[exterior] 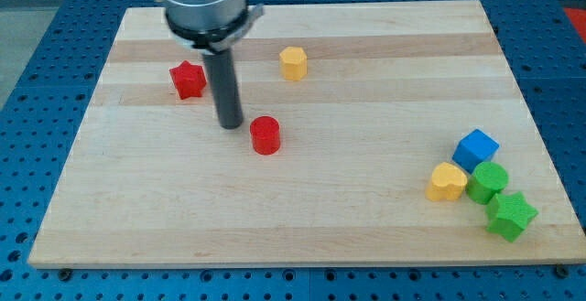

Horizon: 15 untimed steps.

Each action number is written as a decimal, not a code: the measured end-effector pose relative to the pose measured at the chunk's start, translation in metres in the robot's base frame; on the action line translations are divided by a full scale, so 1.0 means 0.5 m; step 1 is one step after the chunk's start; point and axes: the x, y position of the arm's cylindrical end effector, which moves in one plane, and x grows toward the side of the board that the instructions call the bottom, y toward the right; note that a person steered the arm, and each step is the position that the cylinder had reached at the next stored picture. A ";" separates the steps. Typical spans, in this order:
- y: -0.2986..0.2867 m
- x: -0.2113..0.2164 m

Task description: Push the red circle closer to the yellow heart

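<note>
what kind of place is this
Likely a robotics lab bench: a wooden board on a blue perforated table, small coloured blocks like the red circle, and my tip.

Arm end point(202, 4): silver-grey metal cylinder, glossy, with a black ring band round its lower edge and a small grey tab on one side. Below it a straight dark grey rod, plain and smooth, tip point(230, 124) flat-ended.

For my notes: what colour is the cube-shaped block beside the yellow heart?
Blue. The blue cube sits just above-right of the yellow heart in the camera view.
</note>
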 end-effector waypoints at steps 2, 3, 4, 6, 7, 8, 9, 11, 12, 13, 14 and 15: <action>0.006 0.031; 0.088 0.055; 0.221 0.072; 0.397 0.093; 0.365 0.096; 0.287 0.101; 0.256 0.133; 0.272 0.190; 0.311 0.166; 0.363 0.154; 0.410 0.154; 0.440 0.154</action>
